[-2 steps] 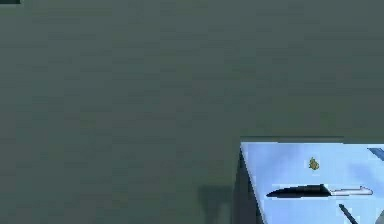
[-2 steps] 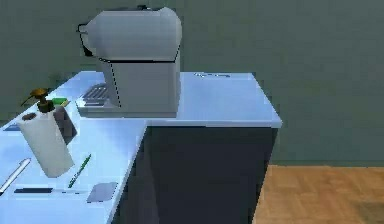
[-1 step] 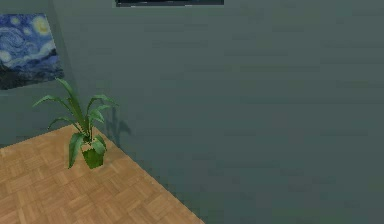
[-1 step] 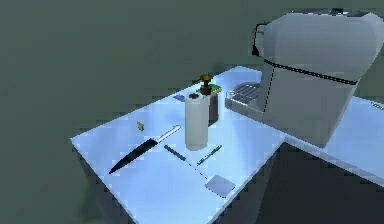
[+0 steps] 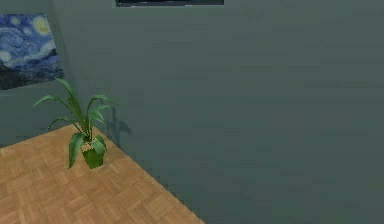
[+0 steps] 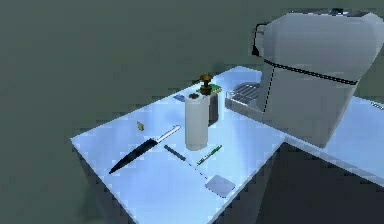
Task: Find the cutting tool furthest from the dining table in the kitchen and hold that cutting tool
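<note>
In the forward view you face a grey-green wall with a potted plant (image 5: 88, 138) standing at its foot on the wooden floor (image 5: 70, 195). A swirling blue painting (image 5: 28, 50) hangs at the view's left.

In the arm side view you see a pale surface (image 6: 150, 185). On it a long dark-bladed knife (image 6: 132, 158) lies flat near the left corner, just left of an upright white roll (image 6: 196, 123). Two thin utensils (image 6: 176, 153) lie beside the roll's base. A big grey appliance (image 6: 310, 70) stands at the right.

You cannot tell the gripper's state.
</note>
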